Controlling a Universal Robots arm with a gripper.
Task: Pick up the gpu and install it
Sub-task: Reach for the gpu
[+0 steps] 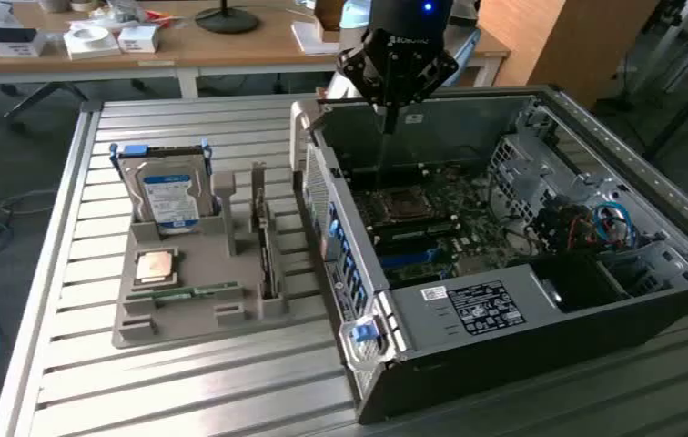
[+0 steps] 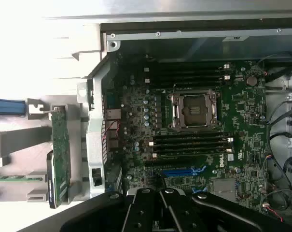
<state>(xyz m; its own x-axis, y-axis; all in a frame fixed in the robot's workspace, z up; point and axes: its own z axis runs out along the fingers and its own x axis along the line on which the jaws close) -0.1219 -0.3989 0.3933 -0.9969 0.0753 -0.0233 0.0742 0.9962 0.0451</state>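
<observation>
The gpu (image 1: 267,248) is a thin dark card standing on its edge in a slot of the grey holder (image 1: 192,314), to the exterior view's left of the open computer case (image 1: 502,309). In the wrist view the gpu (image 2: 60,154) shows as a green board edge just outside the case wall. My gripper (image 1: 384,126) hangs above the back part of the case, over the motherboard (image 1: 430,218), and apart from the card. Its dark fingers (image 2: 146,205) meet with nothing between them, so the gripper (image 2: 160,193) is shut and holds nothing.
The holder also carries a silver hard drive with a blue label (image 1: 174,196), a square processor (image 1: 156,266) and a narrow green memory stick (image 1: 187,291). Inside the case are the processor socket (image 2: 194,110), a blue slot (image 2: 182,171) and bundled cables (image 1: 605,223). A cluttered desk (image 1: 198,50) stands behind.
</observation>
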